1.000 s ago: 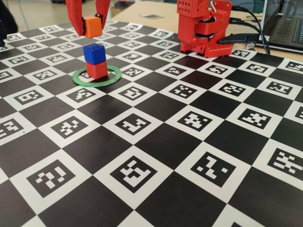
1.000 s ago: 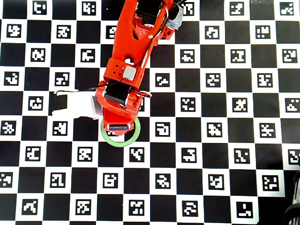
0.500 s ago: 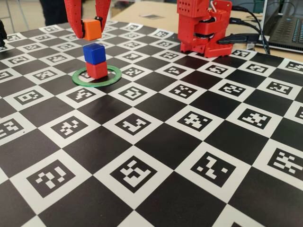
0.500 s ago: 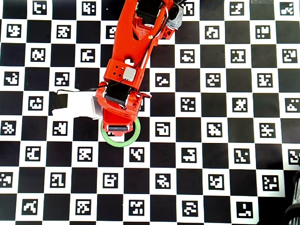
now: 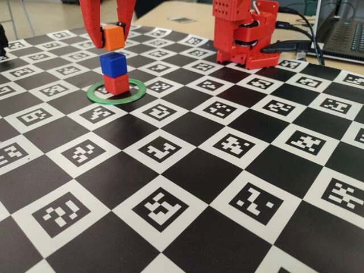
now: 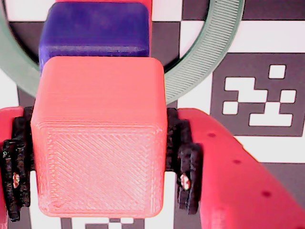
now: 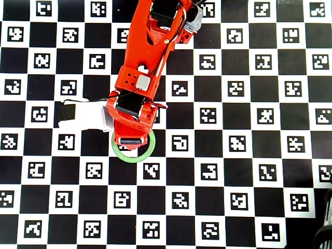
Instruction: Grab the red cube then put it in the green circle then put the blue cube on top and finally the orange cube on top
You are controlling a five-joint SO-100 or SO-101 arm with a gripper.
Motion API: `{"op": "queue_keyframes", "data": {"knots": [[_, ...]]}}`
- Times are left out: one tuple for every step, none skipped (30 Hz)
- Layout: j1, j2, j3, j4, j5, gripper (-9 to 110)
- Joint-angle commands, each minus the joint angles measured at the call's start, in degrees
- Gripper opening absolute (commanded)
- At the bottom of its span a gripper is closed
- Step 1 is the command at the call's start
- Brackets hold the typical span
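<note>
1. Orange plastic, matte and ribbed with print lines: the orange cube [image 6: 100, 138] fills the centre of the wrist view, clamped on two opposite faces between the black pads [image 6: 183, 162] of the gripper [image 5: 108, 34]

2. At upper left of the fixed view the orange cube [image 5: 113, 36] hangs just above the blue cube [image 5: 112, 63], with a gap between them and a slight offset to the left

3. Below, the blue cube sits on the red cube [image 5: 116, 83], which stands inside the green circle [image 5: 135, 91] on the checkered marker board [image 5: 187, 165]

4. Judged from its look, the cube is light, rigid and hard-edged; the side-face hold suits it, though the two-cube stack beneath looks easy to topple if nudged

5. Only the wrist view shows the pads biting the faces and the blue cube [image 6: 95, 28] peeking out at the top edge, ringed by the green circle [image 6: 205, 62]

6. Only the fixed view shows the vertical gap; in the overhead view the arm [image 7: 148, 67] hides every cube, leaving part of the green circle [image 7: 136, 158] visible left of centre
</note>
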Motion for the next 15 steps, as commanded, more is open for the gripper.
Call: {"op": "queue_keyframes", "data": {"knots": [[0.00, 4.13, -0.26, -1.14, 0.26, 8], [0.00, 4.13, -0.18, -1.23, 0.26, 8], [-0.09, 4.13, -0.09, -1.32, 0.35, 8], [-0.09, 4.13, 0.00, -1.32, 0.35, 8], [-0.09, 4.13, 0.00, -1.32, 0.44, 8], [-0.09, 4.13, 0.00, -1.32, 0.44, 8], [-0.18, 4.13, 0.00, -1.32, 0.53, 8], [-0.26, 4.13, 0.09, -1.41, 0.62, 8], [-0.35, 4.13, 0.09, -1.41, 0.62, 8], [-0.44, 4.13, 0.09, -1.41, 0.79, 8], [-0.53, 4.13, 0.18, -1.49, 0.88, 8], [-0.62, 4.13, 0.18, -1.58, 0.97, 8], [-0.70, 4.13, 0.26, -1.58, 1.05, 8], [-0.70, 4.13, 0.26, -1.67, 1.14, 8], [-0.70, 4.13, 0.35, -1.76, 1.23, 8]]}}
